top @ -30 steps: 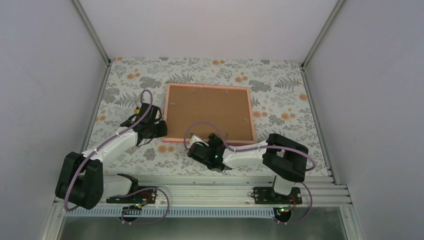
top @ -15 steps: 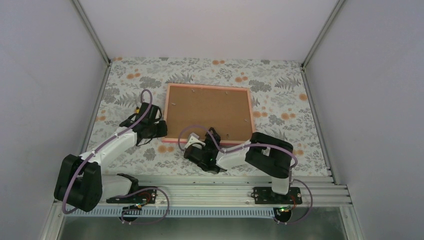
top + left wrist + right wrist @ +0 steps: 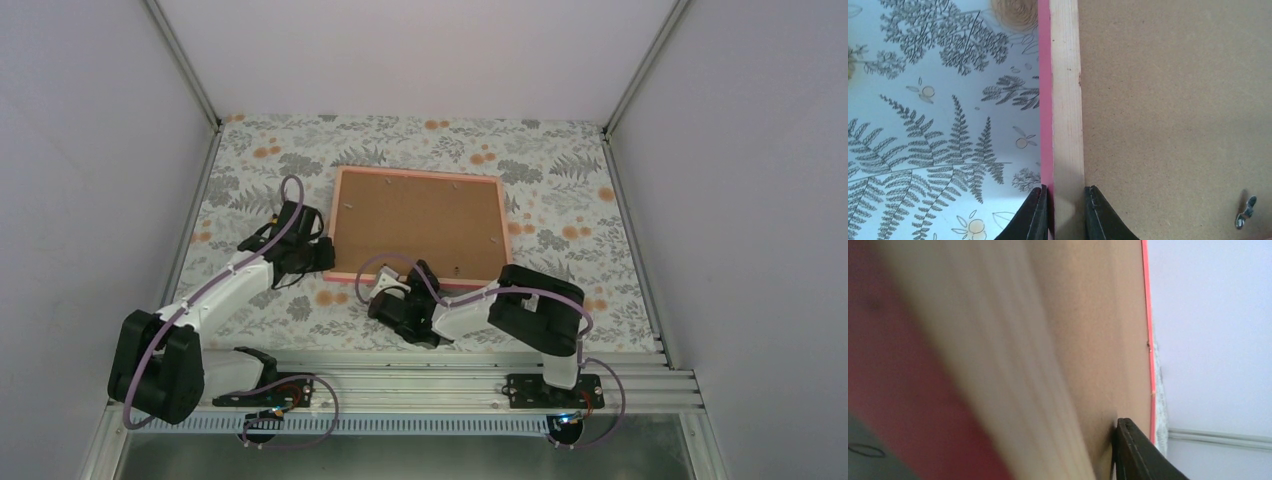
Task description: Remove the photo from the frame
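In the view from above, a floral-patterned tablecloth covers the table, with white walls around it and an aluminium rail along the bottom edge of the picture. The bright pink rectangular picture frame is in the centre, its left side lifted off the table by the left gripper, back side up, so its brown fibreboard back panel faces the camera and hides the photo. The left gripper is at the frame's left side, near the lower left corner. The right gripper is at the frame's bottom side, left of the middle.

In the left wrist view, the two black fingers stand at the bottom centre, one on each side of the frame's side rail. This rail shows a pink outer edge and a pale wooden strip, and both fingers touch it: the left gripper is closed on the frame. The tablecloth fills the left half and the brown panel the right half. A small metal clip sits at the lower right.

In the right wrist view, the frame is very close and blurred. One black finger rests against the brown panel at the bottom. The other finger is not visible, so I cannot tell if this gripper is clamped.
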